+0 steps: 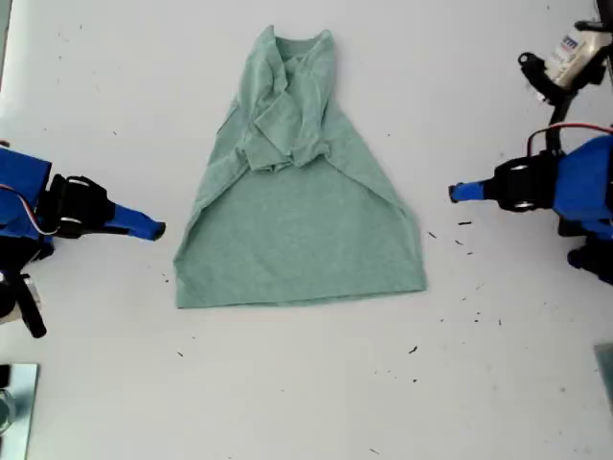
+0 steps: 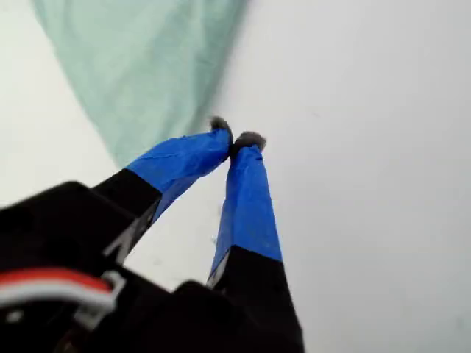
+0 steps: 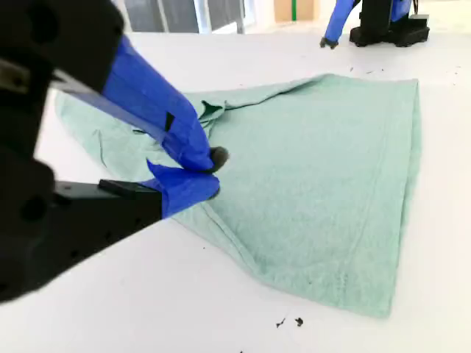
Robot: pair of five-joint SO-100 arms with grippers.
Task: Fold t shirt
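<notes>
**Sleeves in, body fold still to come**

While both sleeves already lie folded onto the chest, the t shirt (image 1: 299, 206) rests mid-table in the exterior view, hem toward the near edge, arms clear of both its sides.

First wrist view: my first gripper (image 2: 235, 140), tips together on nothing, hovers just off a shirt edge.

Second wrist view: my second gripper (image 3: 210, 173), jaws nearly shut and empty, sits at the shirt's side edge. Next, I judge, opening and pinching the hem corners.
</notes>
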